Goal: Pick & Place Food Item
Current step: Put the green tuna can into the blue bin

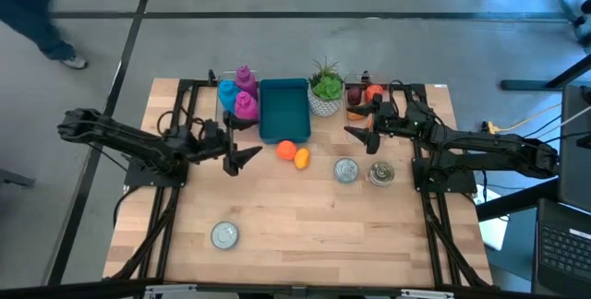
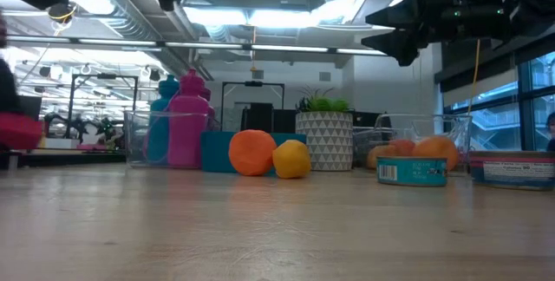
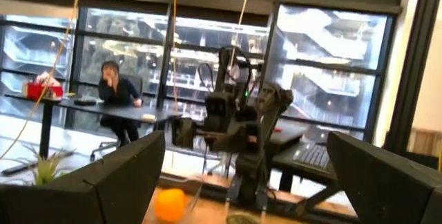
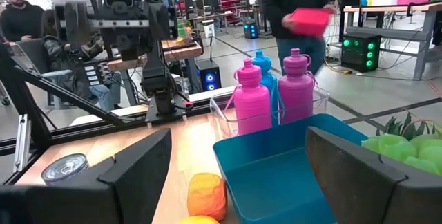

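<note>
Two food items rest on the wooden table just near of the blue tray (image 1: 283, 110): an orange round one (image 1: 286, 149) and a yellow-orange one (image 1: 301, 158), side by side. They also show in the low view as the orange one (image 2: 251, 153) and the yellow-orange one (image 2: 291, 159). My left gripper (image 1: 242, 158) hovers open to their left, above the table, fingers tilted upward. My right gripper (image 1: 360, 133) hovers open to their right, pointing level toward them. The right wrist view shows the orange item (image 4: 207, 195) between the open fingers, farther off. Neither gripper touches anything.
A clear bin with pink and blue bottles (image 1: 238, 91) stands at the far left. A potted plant (image 1: 325, 87) and a clear bin of fruit (image 1: 362, 94) stand at the far right. Two tins (image 1: 346, 170) (image 1: 380, 173) lie right of centre, another tin (image 1: 224, 234) near left. A person walks beyond the table (image 4: 297, 3).
</note>
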`<control>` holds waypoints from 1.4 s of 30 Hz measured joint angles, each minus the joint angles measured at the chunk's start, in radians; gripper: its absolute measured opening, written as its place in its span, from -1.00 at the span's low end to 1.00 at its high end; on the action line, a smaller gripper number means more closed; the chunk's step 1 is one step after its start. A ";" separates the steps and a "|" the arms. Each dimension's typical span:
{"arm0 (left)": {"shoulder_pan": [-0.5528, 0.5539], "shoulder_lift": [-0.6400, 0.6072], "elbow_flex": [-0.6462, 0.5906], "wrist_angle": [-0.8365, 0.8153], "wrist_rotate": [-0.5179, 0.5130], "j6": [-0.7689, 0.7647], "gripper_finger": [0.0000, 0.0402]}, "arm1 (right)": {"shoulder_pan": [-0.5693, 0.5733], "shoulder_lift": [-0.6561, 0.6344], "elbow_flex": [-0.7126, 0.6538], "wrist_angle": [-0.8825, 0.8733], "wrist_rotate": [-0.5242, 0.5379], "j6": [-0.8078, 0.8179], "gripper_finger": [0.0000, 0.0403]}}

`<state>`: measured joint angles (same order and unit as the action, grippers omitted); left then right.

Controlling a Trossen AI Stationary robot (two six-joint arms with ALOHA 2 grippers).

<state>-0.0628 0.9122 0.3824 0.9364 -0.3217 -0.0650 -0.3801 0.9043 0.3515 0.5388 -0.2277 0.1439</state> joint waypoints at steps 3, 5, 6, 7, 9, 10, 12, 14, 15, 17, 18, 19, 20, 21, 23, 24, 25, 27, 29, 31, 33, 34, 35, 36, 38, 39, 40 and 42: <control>0.000 -0.036 0.000 -0.070 0.011 0.004 0.96 | 0.002 0.000 0.000 0.000 -0.003 0.002 0.62; -0.002 -0.067 0.000 -0.157 0.023 0.028 0.96 | 0.006 0.000 0.000 0.000 -0.023 0.002 0.62; -0.004 -0.081 0.000 -0.200 0.026 0.038 0.96 | 0.009 0.000 0.000 0.000 -0.037 0.002 0.62; -0.008 -0.091 0.000 -0.232 0.026 0.044 0.96 | 0.012 0.000 0.000 0.000 -0.049 0.004 0.62; -0.015 -0.102 0.000 -0.270 0.026 0.050 0.96 | 0.020 0.000 0.000 0.000 -0.061 0.009 0.62; -0.020 -0.106 0.000 -0.279 0.027 0.050 0.96 | 0.025 0.000 0.000 0.000 -0.061 0.009 0.62; -0.027 -0.112 0.012 -0.334 0.027 0.050 0.96 | 0.033 0.000 0.000 0.000 -0.061 0.009 0.62; -0.036 -0.112 0.047 -0.445 0.025 0.045 0.96 | 0.041 0.000 0.000 0.000 -0.061 0.008 0.62; -0.041 -0.112 0.070 -0.515 0.019 0.034 0.96 | 0.045 0.000 0.000 0.000 -0.061 0.008 0.62; -0.054 -0.105 0.127 -0.677 0.003 0.004 0.96 | 0.052 0.000 0.000 0.000 -0.061 0.007 0.62; -0.059 -0.100 0.158 -0.757 0.000 -0.013 0.96 | 0.055 0.000 0.000 0.000 -0.061 0.007 0.62; -0.066 -0.095 0.188 -0.833 -0.001 -0.033 0.96 | 0.057 0.000 0.000 0.000 -0.061 0.007 0.62; -0.073 -0.088 0.214 -0.898 -0.001 -0.056 0.96 | 0.060 0.000 0.000 0.000 -0.061 0.007 0.62; -0.080 -0.080 0.238 -0.949 0.000 -0.078 0.96 | 0.062 0.000 0.000 0.000 -0.061 0.007 0.62; -0.099 -0.063 0.274 -1.041 0.005 -0.119 0.96 | 0.067 0.000 0.000 0.000 -0.061 0.023 0.62; -0.110 -0.054 0.289 -1.084 0.007 -0.141 0.96 | 0.071 0.000 0.000 0.000 -0.061 0.032 0.62; -0.122 -0.044 0.301 -1.122 0.007 -0.161 0.96 | 0.074 0.000 0.000 0.000 -0.061 0.035 0.62; -0.145 -0.027 0.318 -1.189 0.010 -0.205 0.96 | 0.084 0.000 0.000 0.000 -0.061 0.049 0.62; -0.171 -0.014 0.326 -1.222 0.010 -0.246 0.96 | 0.096 0.000 0.000 -0.001 -0.061 0.058 0.62; -0.198 -0.002 0.326 -1.226 0.009 -0.275 0.96 | 0.112 0.000 0.000 0.000 -0.061 0.063 0.62; -0.225 0.011 0.326 -1.226 0.004 -0.297 0.96 | 0.127 0.000 0.000 -0.001 -0.061 0.078 0.62; -0.238 0.020 0.326 -1.226 -0.002 -0.308 0.96 | 0.136 0.000 0.000 0.000 -0.061 0.085 0.62; -0.250 0.028 0.326 -1.226 -0.005 -0.317 0.96 | 0.148 0.000 0.000 0.000 -0.061 0.093 0.62; -0.262 0.036 0.326 -1.227 -0.011 -0.325 0.96 | 0.161 0.000 0.000 -0.001 -0.060 0.101 0.62; -0.281 0.052 0.326 -1.227 -0.026 -0.336 0.96 | 0.193 0.000 0.000 -0.001 -0.052 0.110 0.62; -0.289 0.060 0.326 -1.227 -0.036 -0.338 0.96 | 0.214 0.001 0.000 -0.001 -0.047 0.110 0.62; -0.296 0.067 0.326 -1.225 -0.045 -0.342 0.96 | 0.237 0.006 0.000 0.000 -0.036 0.110 0.62; -0.309 0.079 0.326 -1.223 -0.067 -0.345 0.96 | 0.290 0.015 0.000 -0.018 0.003 0.109 0.62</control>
<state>-0.3718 0.9912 0.7086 -0.2869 -0.3892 -0.4102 -0.0897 0.9189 0.3511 0.5207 -0.2245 0.2530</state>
